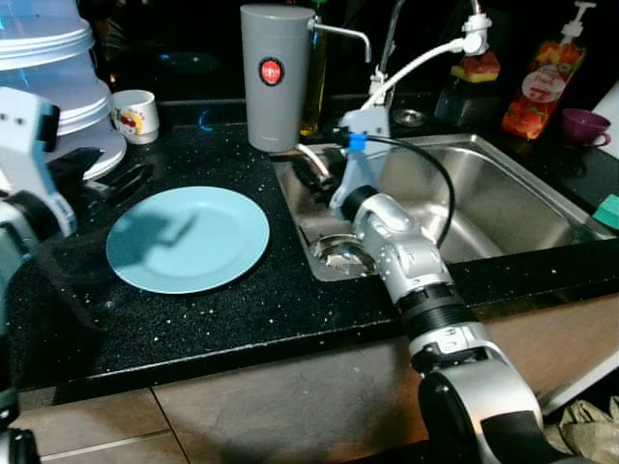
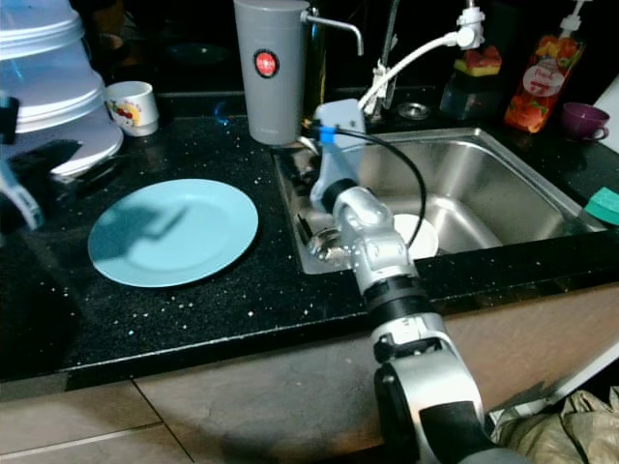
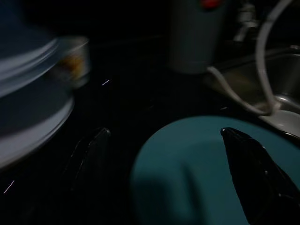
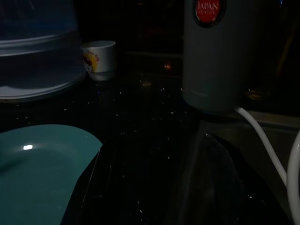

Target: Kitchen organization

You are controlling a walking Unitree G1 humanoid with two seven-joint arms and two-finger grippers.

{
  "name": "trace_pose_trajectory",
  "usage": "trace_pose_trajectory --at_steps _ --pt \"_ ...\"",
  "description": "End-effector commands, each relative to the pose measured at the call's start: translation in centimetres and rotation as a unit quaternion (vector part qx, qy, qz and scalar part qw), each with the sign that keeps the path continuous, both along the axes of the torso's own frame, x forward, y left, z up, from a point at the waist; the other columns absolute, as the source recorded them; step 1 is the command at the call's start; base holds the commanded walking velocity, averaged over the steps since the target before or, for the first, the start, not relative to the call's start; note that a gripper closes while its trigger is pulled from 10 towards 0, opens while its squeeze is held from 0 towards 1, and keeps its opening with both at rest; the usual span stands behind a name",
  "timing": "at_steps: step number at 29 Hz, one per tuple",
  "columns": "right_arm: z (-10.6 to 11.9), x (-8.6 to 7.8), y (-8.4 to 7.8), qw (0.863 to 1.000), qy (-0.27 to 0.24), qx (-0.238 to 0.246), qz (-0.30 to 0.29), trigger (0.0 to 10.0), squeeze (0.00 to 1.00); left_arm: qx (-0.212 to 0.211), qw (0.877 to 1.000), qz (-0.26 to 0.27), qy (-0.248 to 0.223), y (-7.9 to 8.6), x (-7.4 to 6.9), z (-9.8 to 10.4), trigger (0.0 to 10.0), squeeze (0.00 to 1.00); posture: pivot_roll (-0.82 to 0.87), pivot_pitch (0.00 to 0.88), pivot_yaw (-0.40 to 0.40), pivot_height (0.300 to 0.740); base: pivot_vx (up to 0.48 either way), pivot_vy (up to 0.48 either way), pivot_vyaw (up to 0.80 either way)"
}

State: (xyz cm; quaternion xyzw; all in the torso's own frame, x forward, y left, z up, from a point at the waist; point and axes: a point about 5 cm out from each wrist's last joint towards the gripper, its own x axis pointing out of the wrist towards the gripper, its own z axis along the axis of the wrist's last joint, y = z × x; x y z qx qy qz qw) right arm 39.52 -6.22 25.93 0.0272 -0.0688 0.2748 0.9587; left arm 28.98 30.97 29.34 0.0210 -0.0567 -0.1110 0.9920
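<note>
So the right gripper (image 1: 314, 166) is hanging over the left edge of the steel sink (image 1: 503, 208), just in front of the tall grey canister (image 1: 278, 75) with the red round label. Its fingers are spread apart with nothing between them, you can see both black tips with a gap in the right wrist view. The light blue plate (image 1: 188, 238) lies flat on the black speckled counter (image 1: 242, 300), off to that claw's left and well apart from it.

The left gripper (image 3: 168, 154) is out at the counter's left end, hovering low by the plate's far-left rim. Fingers wide apart too, one tip over the plate and the other over bare counter, pinching nothing.

Behind the left claw there's a stack of white plastic containers (image 1: 48, 68), and a small white mug (image 1: 135, 114) with a cartoon print sits just beside it. A white plate (image 2: 416, 237) rests down in the sink basin, right of the right arm.
</note>
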Motion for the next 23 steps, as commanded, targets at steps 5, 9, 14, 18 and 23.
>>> trace_pose_trajectory --at_steps 5,9,14,18,23 --pt "-0.1 -0.1 0.1 1.000 0.010 0.010 0.003 10.0 0.00 -0.073 0.996 0.034 0.032 2.3 -1.3 -1.9 10.0 1.00 0.08 0.082 -0.051 0.740 0.000 0.000 0.00" --pt "-0.2 -0.1 0.3 1.000 0.023 0.014 0.010 10.0 0.00 -0.110 0.992 0.054 0.032 2.8 -1.5 -2.5 10.0 1.00 0.08 0.080 -0.053 0.740 0.000 0.000 0.00" --pt "-1.3 -0.7 2.0 0.995 0.078 0.007 0.057 10.0 0.00 -0.140 0.986 0.060 0.071 3.3 -1.5 -4.2 10.0 1.00 0.07 0.080 -0.052 0.740 0.000 0.000 0.00" --pt "-1.8 -0.8 2.7 0.981 0.157 0.086 0.076 10.0 0.00 -0.184 0.974 0.012 0.133 2.0 -1.4 -6.6 10.0 0.37 0.08 0.085 -0.062 0.740 0.000 0.000 0.00" --pt "-2.0 -0.9 2.7 0.977 0.172 0.098 0.079 10.0 0.00 -0.213 0.964 -0.003 0.159 1.4 -1.1 -7.7 10.0 0.21 0.08 0.083 -0.064 0.740 0.000 0.000 0.00"
